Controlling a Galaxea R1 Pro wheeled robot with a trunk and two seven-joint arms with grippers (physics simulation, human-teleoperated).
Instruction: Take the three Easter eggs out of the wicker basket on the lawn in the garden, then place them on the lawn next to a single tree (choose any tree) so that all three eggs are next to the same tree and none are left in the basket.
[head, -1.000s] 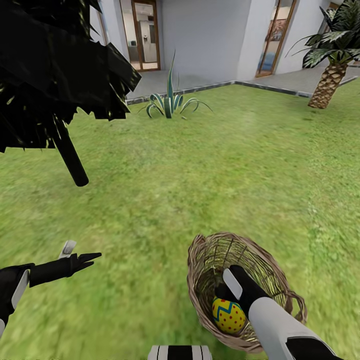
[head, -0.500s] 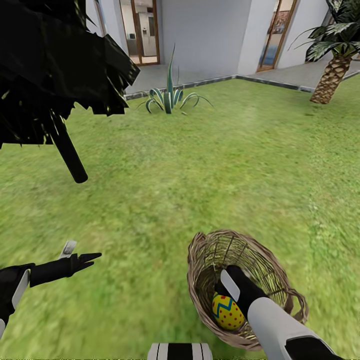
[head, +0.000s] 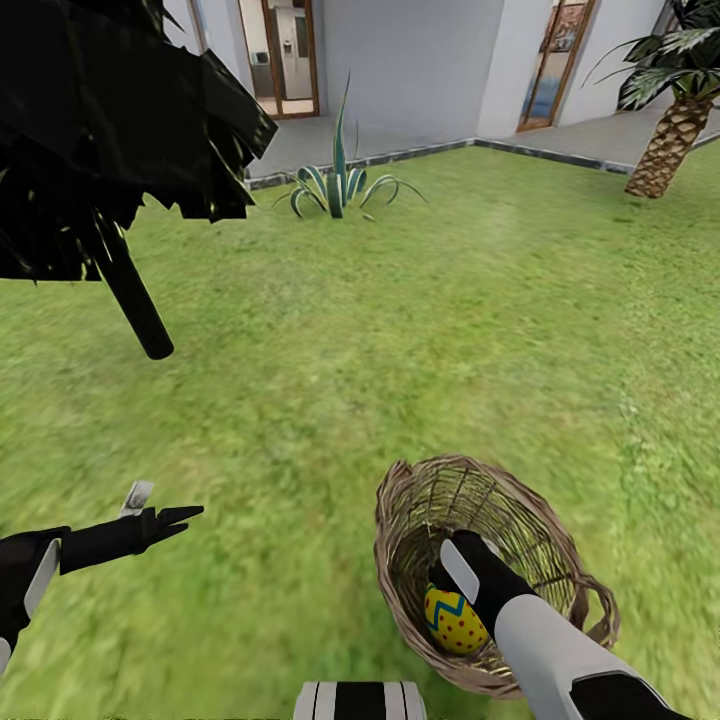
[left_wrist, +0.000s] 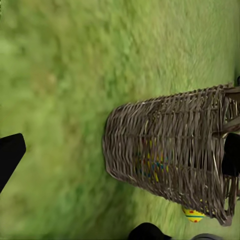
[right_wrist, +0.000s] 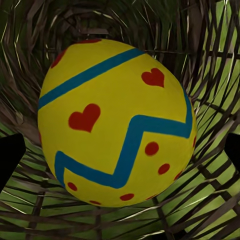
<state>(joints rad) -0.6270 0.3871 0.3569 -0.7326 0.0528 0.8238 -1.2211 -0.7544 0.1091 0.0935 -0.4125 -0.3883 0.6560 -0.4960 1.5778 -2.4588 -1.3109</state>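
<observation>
The wicker basket (head: 545, 535) stands on the lawn (head: 400, 330) at the lower right of the head view. My right gripper (head: 452, 590) reaches down into it, open. A yellow Easter egg (head: 455, 620) with red dots and a blue zigzag lies between its fingers. In the right wrist view that egg (right_wrist: 117, 122) sits close up, with a gap to each black fingertip (right_wrist: 10, 160). The left wrist view sees the basket (left_wrist: 170, 150) from the side, with an egg (left_wrist: 194, 215) peeking out by its mouth. My left gripper (head: 160, 508) hovers open over grass, left of the basket. The tree is in view.
A black-trunked, all-black tree (head: 135, 300) stands at the left. A spiky agave plant (head: 340, 185) grows by the paved edge ahead. A short palm (head: 665, 140) is at the far right. The white house (head: 410, 60) with glass doors lies beyond the open grass.
The whole head picture has shifted slightly upward, so the camera has moved. Both arms, the basket and the egg keep their places relative to each other.
</observation>
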